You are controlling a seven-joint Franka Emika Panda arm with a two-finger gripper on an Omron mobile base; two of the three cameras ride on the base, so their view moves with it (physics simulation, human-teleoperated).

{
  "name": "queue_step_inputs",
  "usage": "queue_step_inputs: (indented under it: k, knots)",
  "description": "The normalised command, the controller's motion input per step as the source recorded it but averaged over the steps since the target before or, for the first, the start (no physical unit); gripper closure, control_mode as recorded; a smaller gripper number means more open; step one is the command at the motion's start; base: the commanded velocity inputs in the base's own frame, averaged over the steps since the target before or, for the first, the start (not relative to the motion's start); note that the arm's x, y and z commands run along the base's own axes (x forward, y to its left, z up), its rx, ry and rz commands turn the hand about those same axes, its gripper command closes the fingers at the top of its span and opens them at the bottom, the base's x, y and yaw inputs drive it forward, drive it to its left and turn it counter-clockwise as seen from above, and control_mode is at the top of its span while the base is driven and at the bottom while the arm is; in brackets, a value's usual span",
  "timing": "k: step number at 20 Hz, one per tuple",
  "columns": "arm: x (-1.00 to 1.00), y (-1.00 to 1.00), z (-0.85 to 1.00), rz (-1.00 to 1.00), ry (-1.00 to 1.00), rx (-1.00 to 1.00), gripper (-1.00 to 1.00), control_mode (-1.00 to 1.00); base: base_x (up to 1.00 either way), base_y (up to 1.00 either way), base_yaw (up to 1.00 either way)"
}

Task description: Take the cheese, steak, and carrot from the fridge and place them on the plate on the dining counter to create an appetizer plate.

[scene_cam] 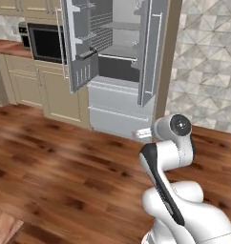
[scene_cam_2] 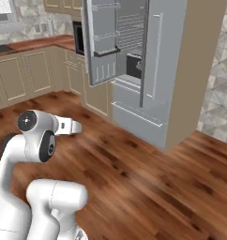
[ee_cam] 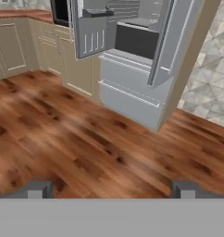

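The fridge point(scene_cam: 116, 104) point(scene_cam_2: 138, 115) point(ee_cam: 127, 88) stands ahead across the wooden floor with both upper doors swung open. Wire-railed door shelves and grey inner shelves show inside, with the drawers shut below. I cannot make out the cheese, the steak or the carrot on the shelves from here. The plate is out of view, and only a corner of the wooden dining counter shows. My gripper point(ee_cam: 111, 190) is open, its two dark fingertips point(ee_cam: 37, 189) wide apart with nothing between them. It faces the fridge from well back, over bare floor. The arm is folded close over the base, the hand point(scene_cam_2: 72, 126) held low.
A black built-in oven point(scene_cam: 46, 44) point(scene_cam_2: 79, 40) sits left of the fridge, above beige cabinets point(scene_cam: 26, 86). A red-brown wall counter point(scene_cam_2: 31, 45) runs along the left. A tall beige panel point(scene_cam_2: 200, 70) and tiled wall point(scene_cam: 208, 62) flank the fridge's right. Wood floor point(ee_cam: 86, 139) stretches between me and the fridge.
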Motion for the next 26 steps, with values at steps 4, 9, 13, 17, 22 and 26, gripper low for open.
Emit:
queue_step_inputs:
  k: [4,9,13,17,22,26]
  knots:
    - [0.0,0.0,0.0,0.0,0.0,0.0,-1.0,1.0,1.0,-0.07,-0.06]
    - [0.0,0.0,0.0,0.0,0.0,0.0,-1.0,1.0,1.0,0.3,-0.11]
    - [0.0,0.0,0.0,0.0,0.0,0.0,-1.0,1.0,1.0,0.61,-0.15]
    - [0.0,0.0,0.0,0.0,0.0,0.0,-1.0,1.0,0.92,0.35,-0.22]
    - [0.0,0.0,0.0,0.0,0.0,0.0,-1.0,1.0,0.7,0.0,-0.34]
    - [0.0,0.0,0.0,0.0,0.0,0.0,-1.0,1.0,0.71,0.07,-0.35]
